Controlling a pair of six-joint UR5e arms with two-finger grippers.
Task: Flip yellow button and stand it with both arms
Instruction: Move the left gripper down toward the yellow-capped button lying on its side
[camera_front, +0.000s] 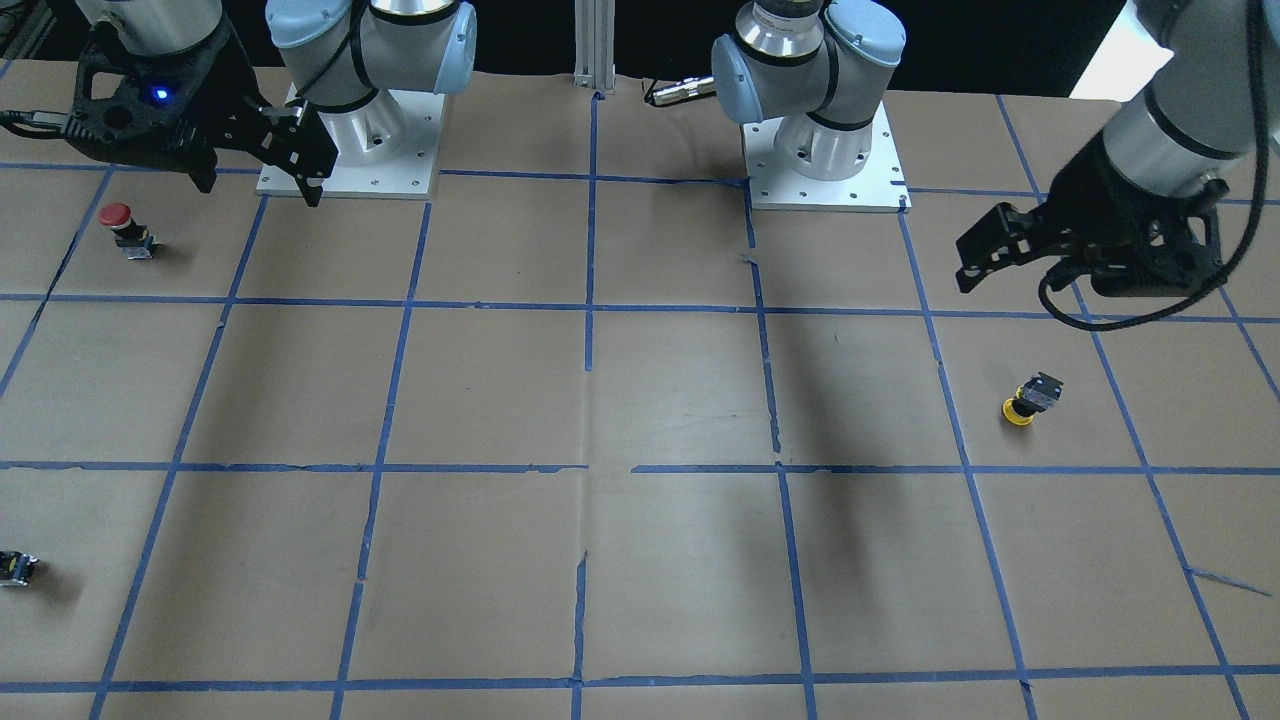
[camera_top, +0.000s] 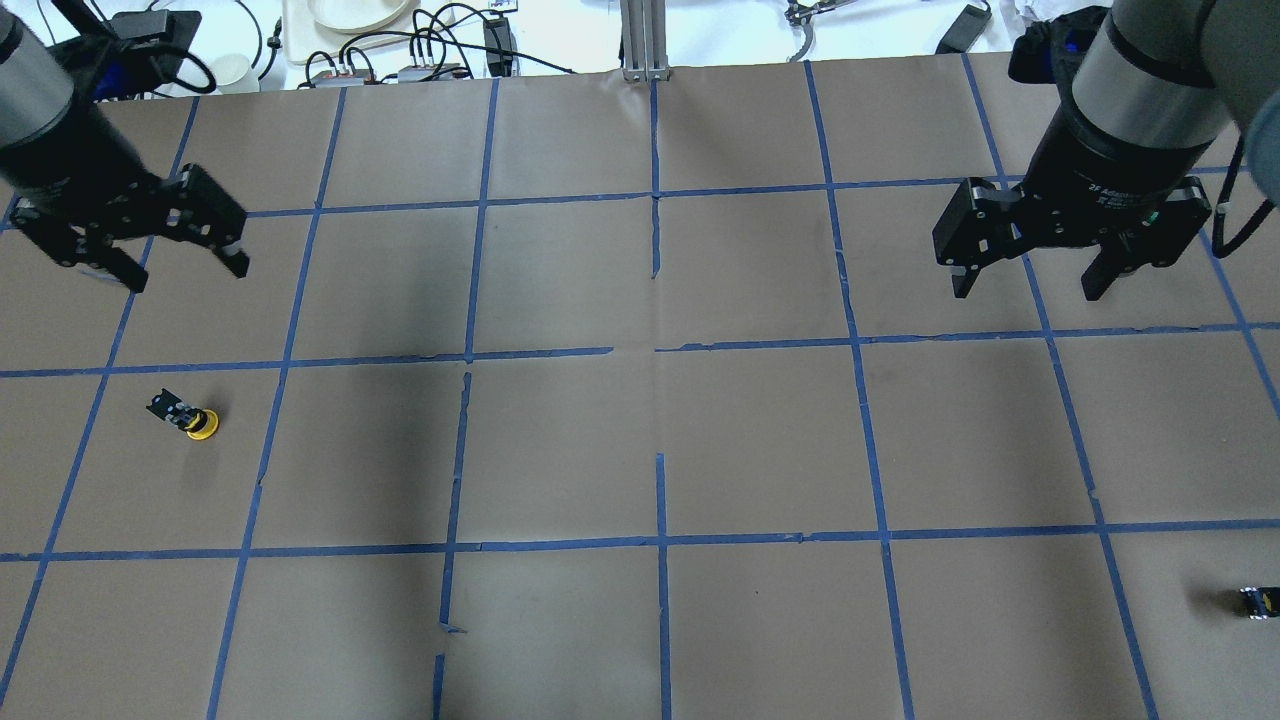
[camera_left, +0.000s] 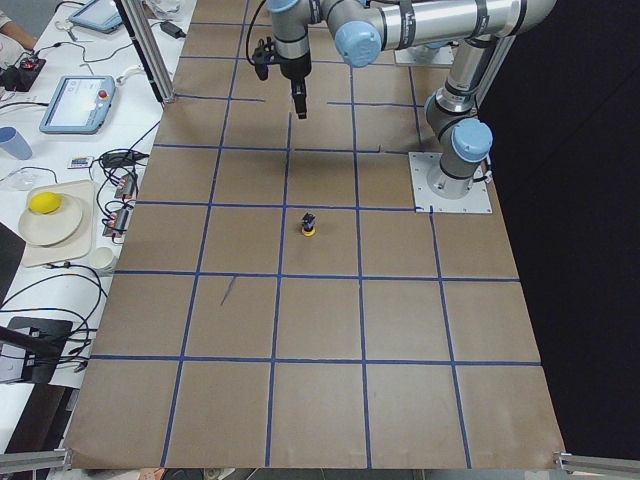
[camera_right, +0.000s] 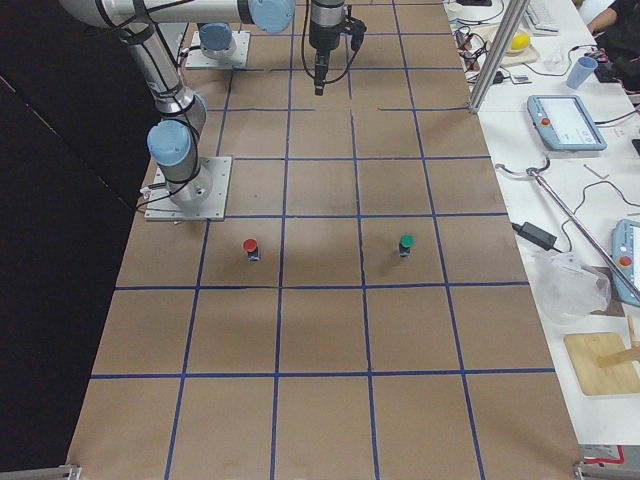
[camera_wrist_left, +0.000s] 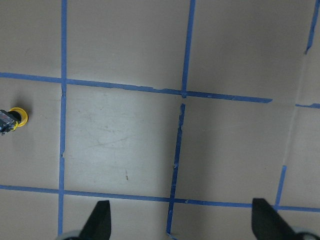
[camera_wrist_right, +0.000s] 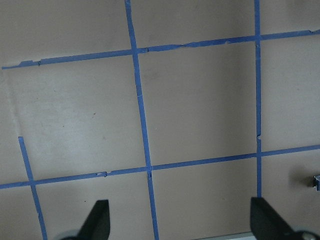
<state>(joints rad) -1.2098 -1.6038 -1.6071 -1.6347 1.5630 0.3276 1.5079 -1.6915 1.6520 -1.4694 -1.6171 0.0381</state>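
— What is lying nearest the overhead camera?

— A tiny dark block (camera_top: 1260, 602) is sitting by the right edge of the overhead view, well apart from everything else.

— And the yellow button?

— The yellow button (camera_top: 186, 415) is sitting farther in, on the robot's left side, inside one square of the blue tape grid (camera_top: 660, 545). It is looking upside down. Its round yellow mushroom cap seems to be resting on the brown paper, with the black collar above it and the grey-black boxy contact block pointing up. Nothing is touching it.

— And beyond it?

— The left gripper (camera_top: 180, 268) is hovering over the next square along, well apart from the button, with its fingers spread wide and holding nothing. Across the counter, the right gripper (camera_top: 1030, 288) is hanging in the air the same way, released and empty.
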